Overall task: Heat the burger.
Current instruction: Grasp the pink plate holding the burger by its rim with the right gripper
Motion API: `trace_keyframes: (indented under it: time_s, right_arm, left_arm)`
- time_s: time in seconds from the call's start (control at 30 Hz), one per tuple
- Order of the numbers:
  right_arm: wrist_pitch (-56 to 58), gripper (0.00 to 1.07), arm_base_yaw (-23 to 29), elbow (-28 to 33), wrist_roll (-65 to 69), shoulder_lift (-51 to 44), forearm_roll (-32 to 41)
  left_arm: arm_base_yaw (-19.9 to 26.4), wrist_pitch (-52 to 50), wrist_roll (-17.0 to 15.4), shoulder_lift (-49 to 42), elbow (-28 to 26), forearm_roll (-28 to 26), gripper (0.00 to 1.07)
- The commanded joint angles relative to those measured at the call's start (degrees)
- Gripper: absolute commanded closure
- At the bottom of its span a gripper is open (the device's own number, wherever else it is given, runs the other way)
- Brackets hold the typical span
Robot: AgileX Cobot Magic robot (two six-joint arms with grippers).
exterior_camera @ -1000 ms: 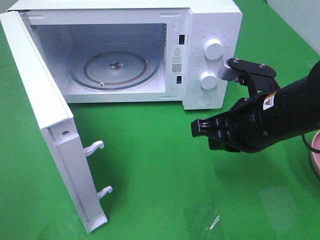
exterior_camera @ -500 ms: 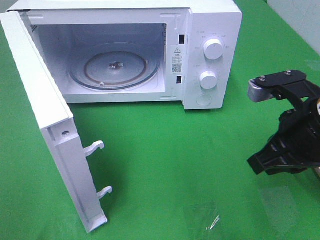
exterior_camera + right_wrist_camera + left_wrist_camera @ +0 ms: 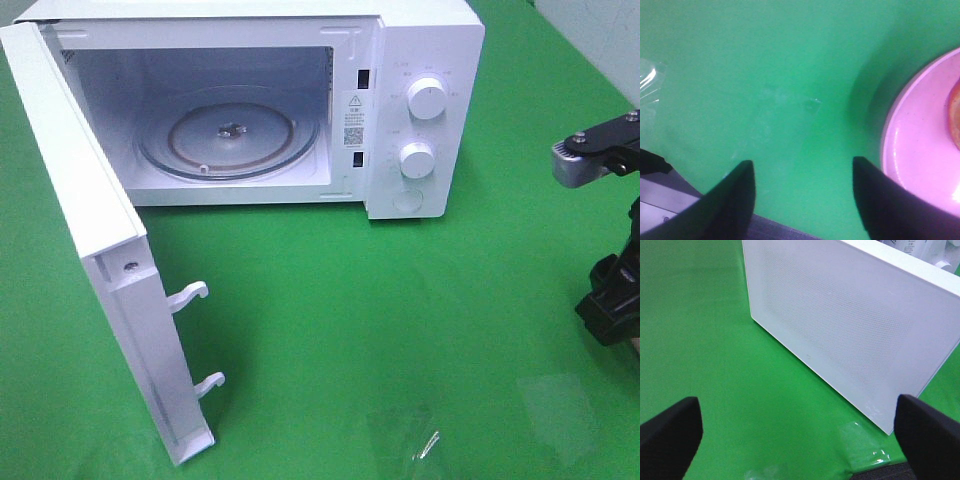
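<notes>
Hanging parted and empty beside the pink plate (image 3: 920, 165), the right pincer (image 3: 802, 163) faces a sliver, seemingly of the burger (image 3: 956, 117).

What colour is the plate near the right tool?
The plate is pink; the right wrist view shows it best.

The high view is taken from above the near edge of the green cloth (image 3: 330, 300) and is aimed down and toward the far side, where the microwave (image 3: 420, 60) and its open door (image 3: 90, 240) on the left are seen from a moderate distance. The left wrist view is taken low over the cloth, past the left gripper (image 3: 800, 437), and is faced at the door's outer side from close by; the door is shared with the high view. The right wrist view is pointed steeply down at the cloth from close range, past the right gripper (image 3: 802, 175), with a pink plate (image 3: 920, 145) cut off at its border. The cloth is shared by all three views.
</notes>
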Motion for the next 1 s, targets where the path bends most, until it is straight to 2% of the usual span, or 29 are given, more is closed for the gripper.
trace_keyframes:
  time_s: [0.03,0.07,0.1,0.3,0.33,0.53,0.7,1.0]
  right_arm:
    - [0.97,0.24,-0.34,-0.63,-0.69,-0.17,-1.6]
    - [0.97,0.24,-0.34,-0.63,-0.69,-0.17,-1.6]
    - [1.09,0.19,-0.34,-0.63,-0.69,-0.17,-2.64]
    - [2.18,0.2,-0.97,-0.63,-0.34,-0.17,-5.39]
    - [2.35,0.21,-3.04,-0.63,0.63,-0.17,-5.67]
    - [2.92,0.25,-6.19,-0.23,0.8,-0.17,-5.67]
    - [-0.46,0.27,-10.71,2.64,0.8,-0.17,-5.16]
    - [-6.19,0.29,-13.58,6.53,0.34,2.41,-5.5]
  left_arm:
    - [-0.23,-0.74,0.11,-0.92,0.23,-0.06,0.09]
    - [-0.23,-0.74,0.11,-0.92,0.23,-0.06,0.09]
    - [-0.23,-0.74,0.11,-0.92,0.23,-0.06,0.09]
    - [-0.23,-0.74,0.11,-0.92,0.23,-0.06,0.09]
    - [-0.23,-0.74,0.11,-0.92,0.23,-0.06,0.09]
    - [-0.23,-0.74,0.11,-0.92,0.23,-0.06,0.09]
    - [-0.23,-0.74,0.11,-0.92,0.23,-0.06,0.09]
    - [-0.23,-0.74,0.11,-0.92,0.23,-0.06,0.09]
